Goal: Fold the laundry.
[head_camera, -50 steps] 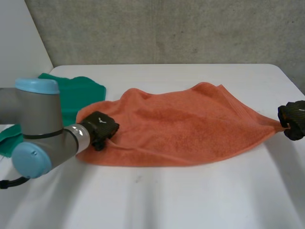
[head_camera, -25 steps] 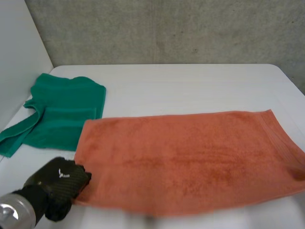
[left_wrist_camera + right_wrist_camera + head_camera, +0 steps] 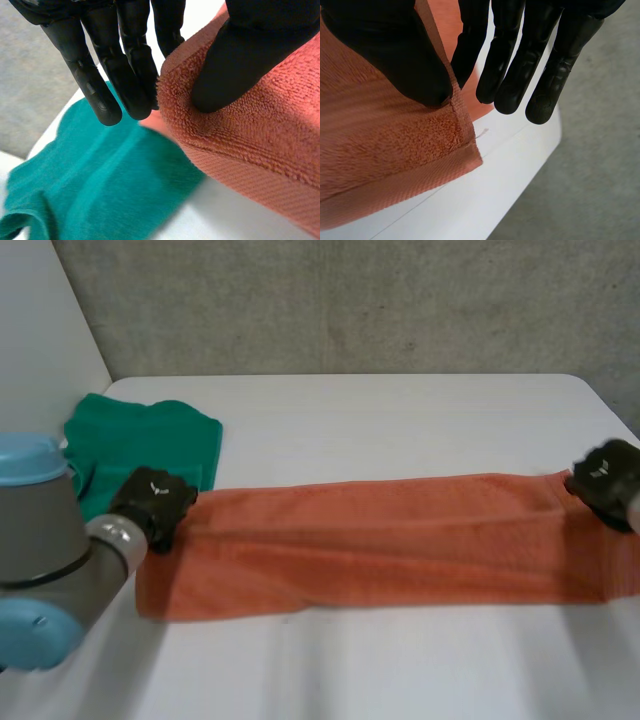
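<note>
An orange towel (image 3: 380, 540) lies across the white table (image 3: 400, 660) as a long narrow band, doubled over lengthwise. My left hand (image 3: 155, 502) is at its far left corner. In the left wrist view the thumb (image 3: 240, 55) presses the towel's (image 3: 250, 125) top layer against the fingers (image 3: 110, 65), so the corner is pinched. My right hand (image 3: 605, 475) is at the far right corner. There the thumb (image 3: 385, 50) clamps the hemmed corner of the towel (image 3: 380, 150) against the fingers (image 3: 515, 65).
A green cloth (image 3: 140, 445) lies crumpled at the back left, just behind my left hand, and is also below its fingers (image 3: 90, 185) in the wrist view. The table's right edge (image 3: 520, 150) is close to my right hand. A grey wall stands behind the table.
Both hands drew the towel flat toward me, then carried its near edge back over to the far side. The towel went from a wide sheet to a narrow doubled band.
</note>
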Robot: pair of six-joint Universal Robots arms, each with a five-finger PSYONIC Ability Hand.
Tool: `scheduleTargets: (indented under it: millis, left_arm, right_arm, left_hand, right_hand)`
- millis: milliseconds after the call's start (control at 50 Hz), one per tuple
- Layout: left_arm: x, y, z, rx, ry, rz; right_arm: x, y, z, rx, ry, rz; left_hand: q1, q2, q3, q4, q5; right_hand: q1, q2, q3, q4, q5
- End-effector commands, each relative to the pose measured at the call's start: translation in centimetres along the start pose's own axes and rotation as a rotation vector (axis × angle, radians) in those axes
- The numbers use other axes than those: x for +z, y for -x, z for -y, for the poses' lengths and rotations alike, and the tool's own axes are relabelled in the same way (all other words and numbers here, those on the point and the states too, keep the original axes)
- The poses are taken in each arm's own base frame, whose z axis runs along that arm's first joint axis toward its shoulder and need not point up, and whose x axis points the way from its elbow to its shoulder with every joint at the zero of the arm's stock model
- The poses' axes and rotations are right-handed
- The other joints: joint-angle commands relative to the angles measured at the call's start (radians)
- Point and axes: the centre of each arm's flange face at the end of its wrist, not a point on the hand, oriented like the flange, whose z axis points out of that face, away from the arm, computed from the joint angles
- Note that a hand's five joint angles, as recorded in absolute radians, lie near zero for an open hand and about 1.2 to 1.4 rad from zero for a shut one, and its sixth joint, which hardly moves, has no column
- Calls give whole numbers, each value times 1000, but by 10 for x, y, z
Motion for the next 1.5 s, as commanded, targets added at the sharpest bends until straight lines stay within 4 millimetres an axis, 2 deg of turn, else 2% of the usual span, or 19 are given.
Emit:
scheduleTargets:
  millis: [20,200,220,240,260,280,320,420,520,580,760,800,940,1080,1180,1220,1240,1380,1500]
  left_arm:
    - [49,5,1,4,-20,107]
    - [85,0,7,7,-91,138]
    - [87,-2,9,8,-104,138]
    - [88,-4,11,11,-115,139]
    - [90,-8,14,16,-133,144]
    - [91,-8,15,17,-142,148]
    - [91,-9,19,19,-160,160]
    - [82,5,31,8,-176,237]
    - [59,17,42,-9,-183,269]
    - [37,20,45,-12,-187,265]
    - [-10,-7,32,-20,-167,166]
    - [-16,-17,26,-31,-160,124]
    - [-21,-28,15,-71,-137,74]
    - [-18,-27,14,-73,-137,77]
    - [-19,-26,15,-74,-139,80]
    - [-19,-26,14,-75,-138,81]
    - [-19,-26,14,-74,-137,81]
    - [-19,-26,14,-75,-137,83]
    - [-20,-27,15,-74,-140,81]
  right_arm:
    - [68,0,16,-49,-75,-130]
    - [124,11,26,-81,-125,-224]
    - [128,13,26,-80,-124,-230]
    - [132,14,26,-76,-119,-238]
    - [138,17,28,-71,-106,-263]
    - [140,18,28,-67,-97,-276]
    - [142,9,32,-40,-89,-345]
    - [129,-20,44,103,-150,-436]
    - [85,-63,61,283,-237,-493]
    - [59,-77,55,355,-263,-459]
    - [22,-44,0,443,-108,-64]
    - [16,-31,-16,486,-54,18]
    - [14,-7,-52,463,-11,84]
    - [36,6,-78,451,-53,79]
    - [50,12,-92,463,-64,83]
    - [54,16,-95,465,-57,92]
    - [56,16,-97,471,-54,85]
    - [56,-2,-119,491,-21,27]
    - [48,-40,-149,457,24,-116]
  left_hand:
    - [276,206,209,198,243]
    - [276,206,209,198,243]
    - [193,122,125,114,159]
    - [14,-56,-53,-64,-19]
    - [-470,-541,-537,-548,-504]
    - [-696,-766,-763,-774,-729]
    - [-945,-1016,-1013,-1024,-979]
    - [-930,-1001,-997,-1008,-964]
    - [-936,-1007,-1003,-1014,-969]
    - [-936,-1007,-1003,-1014,-969]
    - [-944,-1015,-1012,-1023,-978]
    - [-944,-1015,-1012,-1023,-978]
    - [-942,-1012,-1009,-1020,-975]
    - [-942,-1012,-1009,-1020,-975]
    - [-942,-1012,-1009,-1020,-975]
    - [-942,-1012,-1009,-1020,-975]
    - [-942,-1012,-1009,-1020,-975]
    - [-944,-1015,-1012,-1023,-978]
    - [-944,-1015,-1012,-1023,-978]
  right_hand:
    - [415,219,213,205,229]
    - [415,219,213,205,229]
    - [415,219,213,205,229]
    - [239,42,37,28,53]
    - [-609,-805,-811,-819,-795]
    - [-807,-1003,-1009,-1017,-993]
    - [-807,-1003,-1009,-1017,-993]
    - [-807,-1003,-1009,-1017,-993]
    - [-807,-1003,-1009,-1017,-993]
    - [-807,-1003,-1009,-1017,-993]
    - [-807,-1003,-1009,-1017,-993]
    - [-673,-870,-875,-884,-860]
    - [-506,-702,-708,-717,-692]
    - [-342,-538,-544,-552,-528]
    - [-95,-292,-297,-306,-281]
    - [171,-26,-31,-40,-15]
    - [413,216,211,202,226]
    - [415,219,213,205,229]
    - [415,219,213,205,229]
